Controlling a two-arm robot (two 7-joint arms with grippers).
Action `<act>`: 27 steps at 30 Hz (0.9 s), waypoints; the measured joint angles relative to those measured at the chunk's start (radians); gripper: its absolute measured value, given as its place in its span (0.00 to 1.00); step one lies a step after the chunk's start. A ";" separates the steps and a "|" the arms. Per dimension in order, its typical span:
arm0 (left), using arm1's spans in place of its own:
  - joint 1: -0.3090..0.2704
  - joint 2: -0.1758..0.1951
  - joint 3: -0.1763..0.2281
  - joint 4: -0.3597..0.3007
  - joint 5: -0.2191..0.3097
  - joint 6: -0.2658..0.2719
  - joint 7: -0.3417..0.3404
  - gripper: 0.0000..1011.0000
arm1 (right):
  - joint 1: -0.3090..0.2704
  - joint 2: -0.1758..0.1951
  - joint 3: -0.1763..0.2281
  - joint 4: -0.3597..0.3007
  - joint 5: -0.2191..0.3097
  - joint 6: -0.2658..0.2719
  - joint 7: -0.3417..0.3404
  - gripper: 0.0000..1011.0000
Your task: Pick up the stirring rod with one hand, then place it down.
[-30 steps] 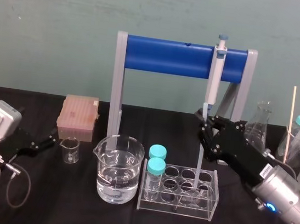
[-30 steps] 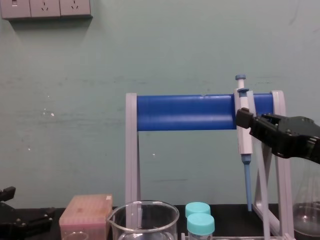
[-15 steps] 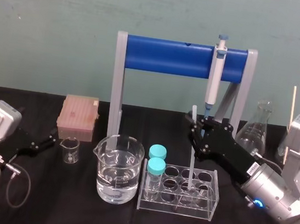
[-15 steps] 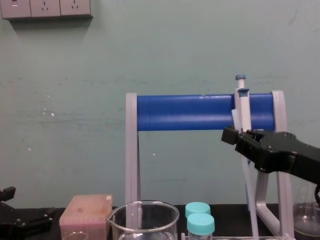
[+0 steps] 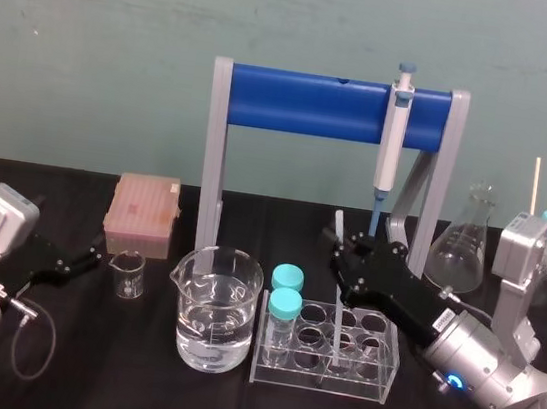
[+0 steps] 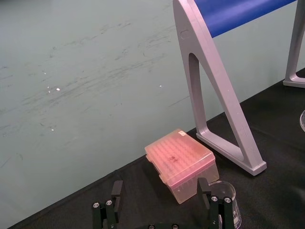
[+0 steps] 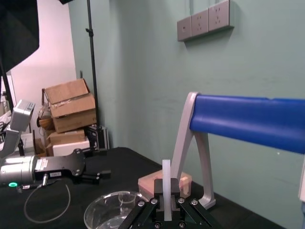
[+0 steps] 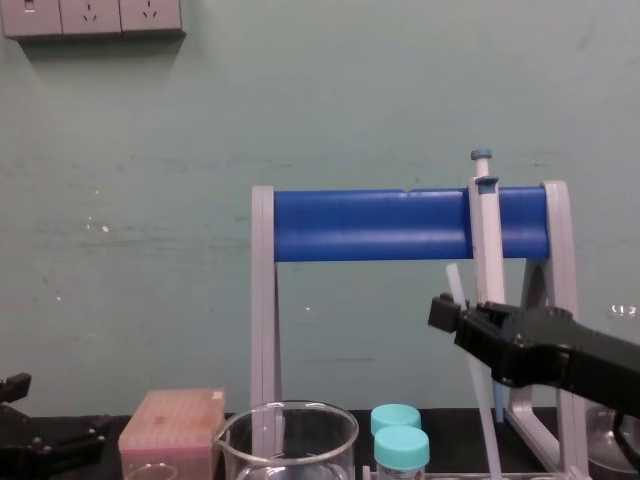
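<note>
The stirring rod point(image 5: 336, 326) is a thin whitish stick, held nearly upright by my right gripper point(image 5: 342, 252), which is shut on its upper part. Its lower end reaches down into the clear test-tube rack point(image 5: 385, 369). In the chest view the stirring rod point(image 8: 453, 283) sticks up above the right gripper point(image 8: 456, 318), in front of the blue stand. The right wrist view shows the stirring rod point(image 7: 166, 187) pinched between the fingers of the right gripper point(image 7: 166, 211). My left gripper point(image 5: 82, 262) rests low at the left, and the left wrist view shows the left gripper point(image 6: 162, 210) open with nothing in it.
A water-filled beaker point(image 5: 214, 310) stands left of the rack, which holds two teal-capped tubes point(image 5: 284, 305). The blue-barred stand point(image 5: 307, 103) carries a pipette point(image 5: 393, 140). To the right of the left gripper sit a pink tip box point(image 5: 141, 212) and a small beaker point(image 5: 126, 274). A flask point(image 5: 457, 251) stands at the right.
My right gripper has moved left and down with the rod, and the rod's lower end has sunk into the rack. The left arm has not moved.
</note>
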 joint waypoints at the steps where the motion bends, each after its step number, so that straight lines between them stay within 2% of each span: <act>1: 0.000 0.000 0.000 0.000 0.000 0.000 0.000 0.99 | -0.001 0.000 -0.001 0.001 -0.001 0.002 -0.001 0.07; 27: 0.000 0.000 0.000 0.000 0.000 0.000 0.000 0.99 | -0.006 -0.013 -0.013 0.032 -0.039 0.023 -0.033 0.07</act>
